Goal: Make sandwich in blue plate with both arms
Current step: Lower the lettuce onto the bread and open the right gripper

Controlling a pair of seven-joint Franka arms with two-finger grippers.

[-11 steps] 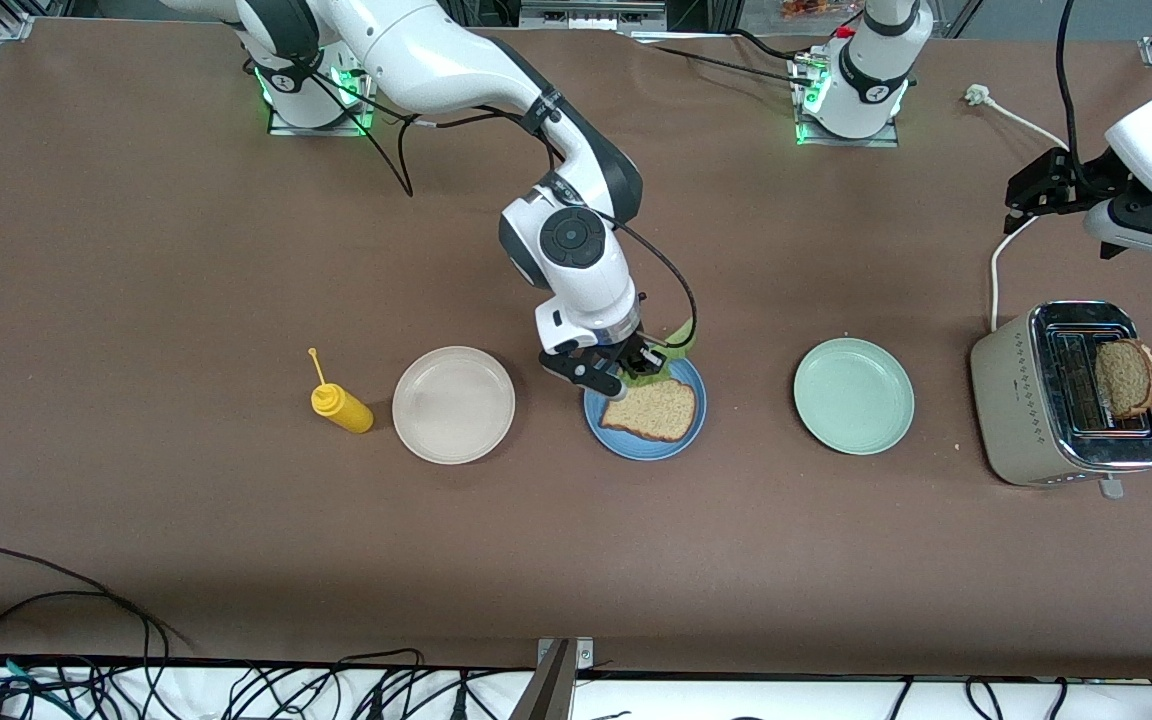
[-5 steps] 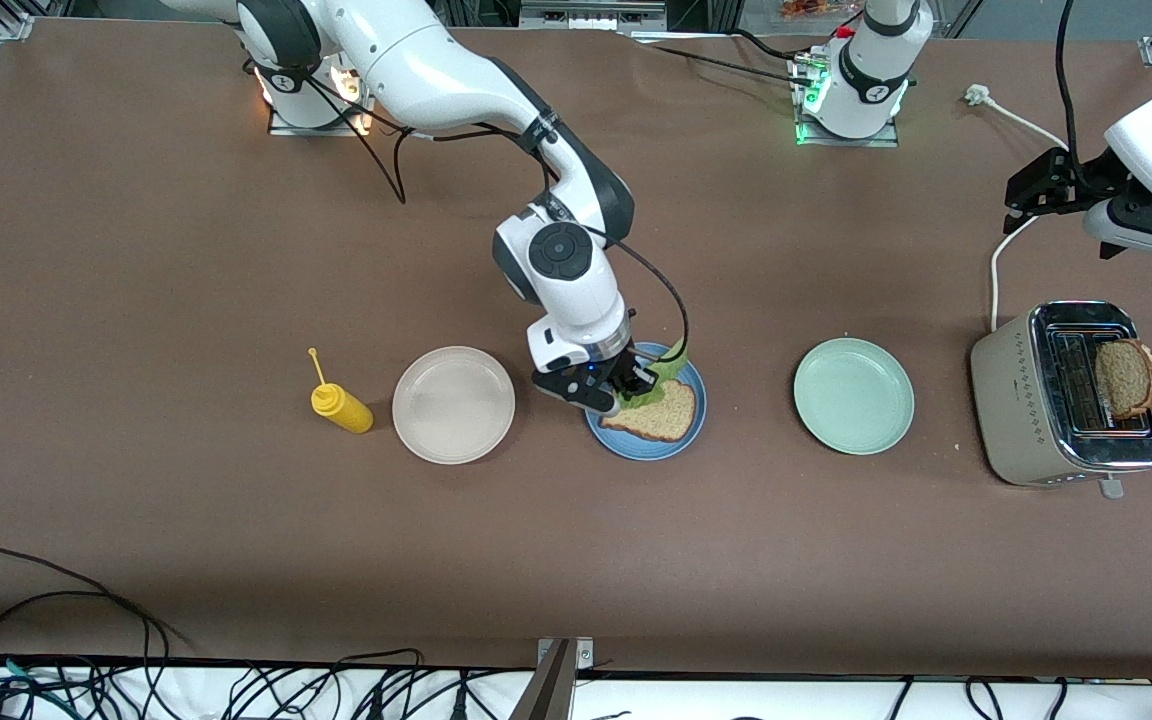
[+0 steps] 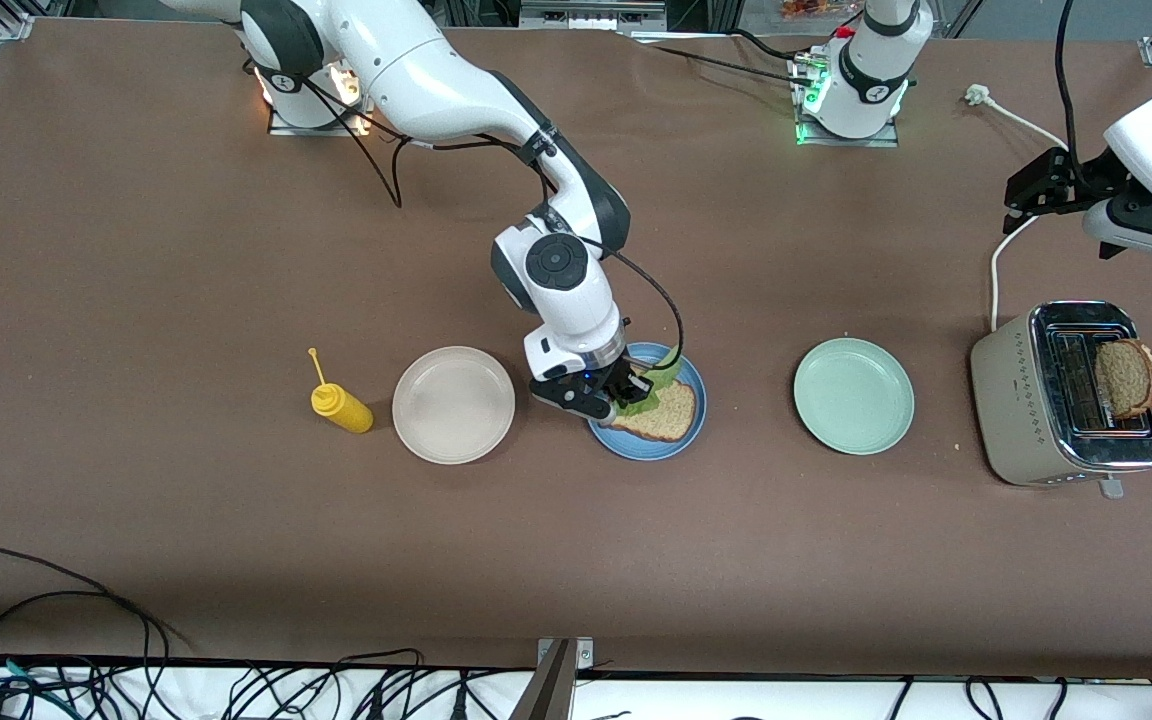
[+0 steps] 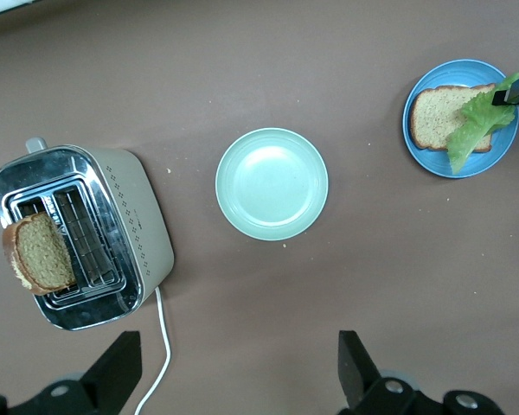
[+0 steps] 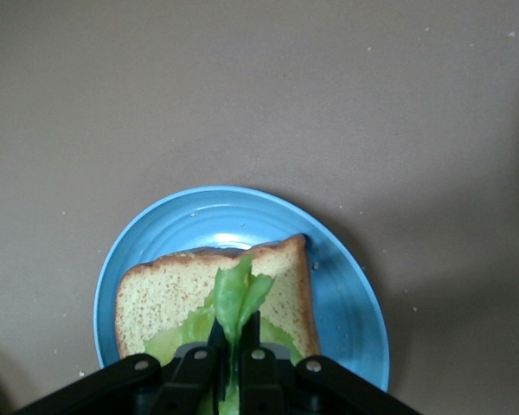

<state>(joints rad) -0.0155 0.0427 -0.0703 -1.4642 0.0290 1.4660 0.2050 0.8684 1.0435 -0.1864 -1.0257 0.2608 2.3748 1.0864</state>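
Front view showed the job partly done: one bread slice [image 3: 658,412] lay flat in the blue plate [image 3: 693,420], and the lettuce leaf [image 3: 648,390] was draped over that slice while pinched in the right gripper [image 3: 622,396], whose jaws were closed on the leaf's end. In the right wrist view the leaf [image 5: 235,303] ran out from between the shut fingertips across the slice [image 5: 169,294], directly ahead of the jaws and low over the plate [image 5: 346,294]. As a judgement, the leaf was about placed but not yet let go.

The second slice [image 3: 1126,378] stood in the toaster [image 3: 1026,400] at the left arm's end of the table. The left gripper [image 3: 1041,190] hung above the table near the toaster with its jaws spread wide and nothing between them; its wrist view had the toaster [image 4: 143,233] and that slice [image 4: 39,255] below the open fingers [image 4: 112,372]. Releasing the leaf, fetching the top slice and capping the sandwich were left.

Compared with a second earlier, the right gripper had come down and moved in over the slice, and the leaf, then hanging near the plate's rim toward the robot bases, now lay on the bread. The left arm had not moved. The beige plate [image 3: 453,404], green plate [image 3: 853,396] and yellow bottle [image 3: 340,406] lay unchanged.
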